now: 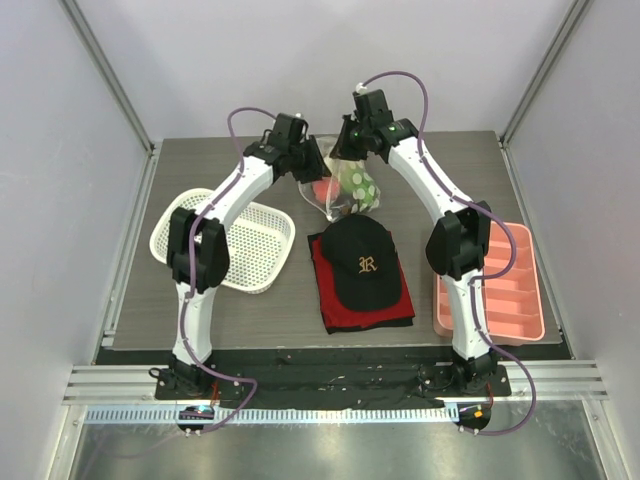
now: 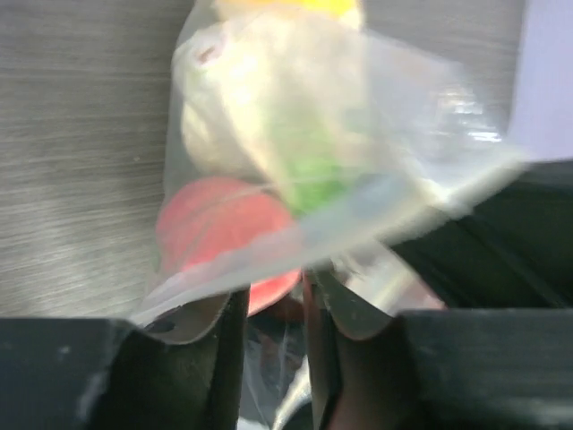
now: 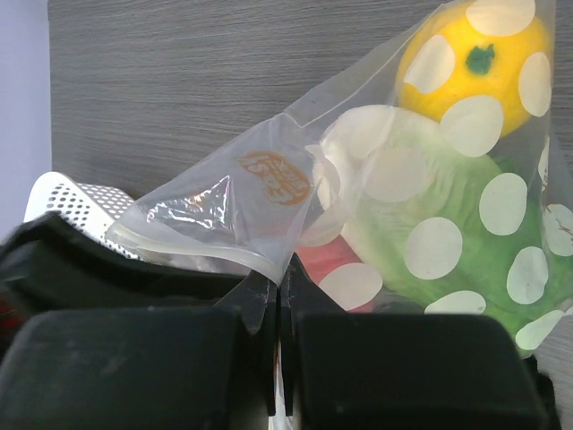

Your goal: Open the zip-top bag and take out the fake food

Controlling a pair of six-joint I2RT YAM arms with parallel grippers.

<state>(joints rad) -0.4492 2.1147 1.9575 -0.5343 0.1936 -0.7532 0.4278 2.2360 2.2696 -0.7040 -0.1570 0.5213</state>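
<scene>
The zip-top bag [image 1: 347, 186], clear with white dots, hangs at the back middle of the table between my two grippers. Through the bag [image 3: 269, 179] I see the fake food: a yellow citrus [image 3: 470, 63], a leafy green vegetable [image 3: 430, 215] and a red-pink peach [image 3: 324, 260]. My right gripper [image 3: 285, 264] is shut on the bag's zip edge from above. My left gripper [image 2: 273, 291] sits at the bag's left side with its jaws a little apart. Loose film of the bag [image 2: 358, 206] drapes over its tips, with the peach [image 2: 219, 228] just beyond them.
A white mesh basket [image 1: 225, 240] stands at the left. A black cap [image 1: 362, 262] lies on a red and black cloth [image 1: 335, 305] just in front of the bag. A pink tray [image 1: 505, 290] sits along the right edge.
</scene>
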